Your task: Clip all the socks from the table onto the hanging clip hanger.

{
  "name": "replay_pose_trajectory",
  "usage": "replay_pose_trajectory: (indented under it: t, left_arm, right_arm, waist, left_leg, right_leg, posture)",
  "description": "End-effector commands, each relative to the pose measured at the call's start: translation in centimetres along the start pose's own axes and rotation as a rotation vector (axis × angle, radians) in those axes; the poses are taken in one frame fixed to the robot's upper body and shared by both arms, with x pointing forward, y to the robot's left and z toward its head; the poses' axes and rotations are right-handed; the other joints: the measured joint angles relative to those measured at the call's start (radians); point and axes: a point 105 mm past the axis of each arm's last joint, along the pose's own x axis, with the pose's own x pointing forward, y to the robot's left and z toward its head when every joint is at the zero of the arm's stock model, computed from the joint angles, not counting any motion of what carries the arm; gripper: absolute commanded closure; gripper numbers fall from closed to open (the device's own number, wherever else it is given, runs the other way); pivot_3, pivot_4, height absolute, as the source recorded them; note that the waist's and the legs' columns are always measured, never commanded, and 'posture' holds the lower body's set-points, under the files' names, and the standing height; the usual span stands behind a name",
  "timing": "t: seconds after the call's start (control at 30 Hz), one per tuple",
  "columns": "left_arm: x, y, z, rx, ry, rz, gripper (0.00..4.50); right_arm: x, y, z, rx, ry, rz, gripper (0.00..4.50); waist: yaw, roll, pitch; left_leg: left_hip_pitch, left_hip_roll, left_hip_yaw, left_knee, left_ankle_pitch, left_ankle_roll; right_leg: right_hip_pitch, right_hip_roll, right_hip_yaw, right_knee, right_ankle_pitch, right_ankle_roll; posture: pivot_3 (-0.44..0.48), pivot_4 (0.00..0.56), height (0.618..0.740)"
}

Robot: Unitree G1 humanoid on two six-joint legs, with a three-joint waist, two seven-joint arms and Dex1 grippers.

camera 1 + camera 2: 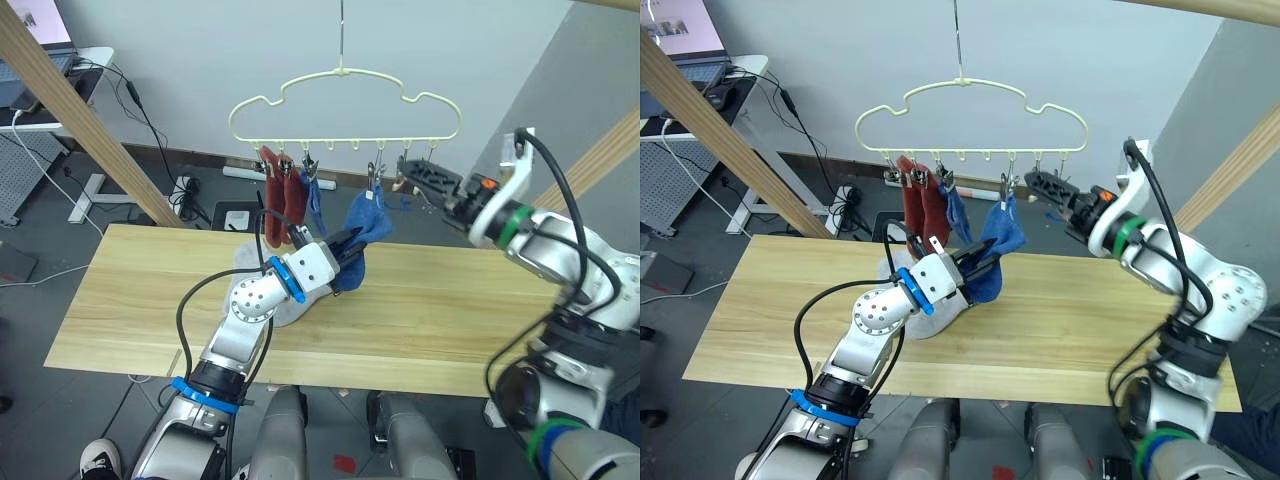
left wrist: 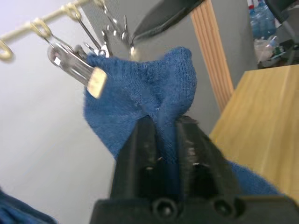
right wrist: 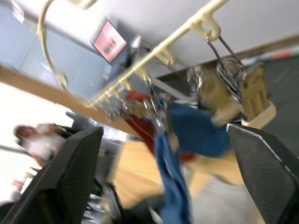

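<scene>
Left tool (image 2: 161,128) is still on a blue sock (image 1: 366,222), starting to let go of it now that it hangs from a clip on the clip hanger (image 1: 345,75). Right tool (image 1: 412,170) stands released beside the clips. Two rust red socks (image 1: 281,205) and another blue sock (image 1: 314,205) already hang; grey socks (image 1: 285,310) remain on the counter under the left arm.

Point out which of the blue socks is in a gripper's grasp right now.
The blue sock toward the robot's right, still in the left gripper and already held by a clip. The other blue sock hangs free from the clip hanger beside the two rust red socks.
</scene>
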Motion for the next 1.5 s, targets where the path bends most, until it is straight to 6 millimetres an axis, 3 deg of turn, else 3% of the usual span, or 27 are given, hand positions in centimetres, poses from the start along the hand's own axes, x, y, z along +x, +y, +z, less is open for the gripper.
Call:
replay_pose_trajectory:
  t: [0.03, 0.2, 0.3, 0.37, 0.5, 0.63, 1.2, 1.5]
  left_arm:
    - [-0.6, -0.7, -0.3, -0.145, 0.027, -0.056, 2.43]
    - [-3.6, 0.9, -0.8, -0.312, 0.103, -0.043, 0.86]
    - [-5.1, 1.8, 0.1, -0.352, 0.120, -0.065, 0.00]
    - [-5.7, 2.5, 1.2, -0.380, 0.109, -0.070, 0.00]
    - [-6.0, 3.4, 2.9, -0.375, 0.092, -0.067, 0.00]
    - [-5.7, 4.8, 4.6, -0.371, 0.054, -0.026, 0.00]
    - [-4.9, 5.4, 7.0, -0.366, -0.007, 0.004, 0.00]
    - [-5.0, 5.1, 7.1, -0.355, -0.003, 0.003, 0.00]
  right_arm:
    - [-0.5, 1.3, -1.8, -0.202, 0.030, 0.007, 0.08]
    - [0.4, 1.2, -3.2, -0.402, -0.051, -0.112, 0.08]
    - [0.8, 1.1, -2.9, -0.520, -0.152, -0.178, 0.70]
    - [1.2, 1.3, -2.5, -0.608, -0.224, -0.226, 1.33]
    - [1.7, 1.4, -1.9, -0.625, -0.344, -0.285, 1.33]
    - [2.8, 1.8, -1.5, -0.654, -0.410, -0.299, 2.20]
    - [6.9, 1.1, -0.3, -0.627, -0.478, -0.346, 2.20]
    - [7.4, 0.0, 0.7, -0.617, -0.488, -0.395, 2.20]
  waist:
    - [-0.010, 0.000, 0.000]
    - [-0.039, 0.000, 0.000]
    - [-0.041, 0.000, 0.000]
    - [-0.041, 0.000, 0.000]
    - [-0.039, 0.000, 0.000]
    - [-0.029, 0.000, 0.000]
    - [-0.003, 0.000, 0.000]
    - [0.010, 0.000, 0.000]
  left_leg:
    - [-0.001, 0.000, 0.000, 0.000, 0.000, 0.000]
    - [-0.001, 0.002, 0.000, 0.000, 0.001, 0.001]
    - [-0.001, 0.003, -0.002, 0.000, 0.002, 0.002]
    - [-0.001, 0.003, -0.001, 0.000, 0.002, 0.002]
    - [-0.002, 0.002, 0.000, 0.001, 0.003, 0.002]
    - [-0.003, 0.001, 0.000, 0.001, 0.003, 0.002]
    - [-0.002, 0.001, 0.000, 0.001, 0.003, 0.001]
    - [-0.002, 0.001, 0.000, 0.001, 0.003, 0.001]
  right_leg:
    - [-0.002, 0.000, 0.000, 0.001, 0.000, 0.000]
    - [-0.006, 0.003, 0.001, 0.005, 0.000, 0.000]
    - [-0.006, 0.004, 0.000, 0.006, 0.000, 0.000]
    - [-0.007, 0.004, 0.001, 0.006, 0.000, 0.000]
    - [-0.006, 0.003, 0.002, 0.005, 0.000, 0.000]
    - [-0.007, 0.003, 0.002, 0.004, 0.000, 0.000]
    - [-0.007, 0.002, 0.002, 0.006, 0.000, 0.000]
    - [-0.007, 0.002, 0.001, 0.006, 0.000, 0.000]
  posture:
    - [0.070, 0.287, 0.740]
    - [0.070, 0.288, 0.740]
    - [0.077, 0.293, 0.740]
    - [0.084, 0.294, 0.740]
    - [0.084, 0.294, 0.740]
    - [0.106, 0.297, 0.740]
    - [0.153, 0.301, 0.740]
    - [0.163, 0.303, 0.740]
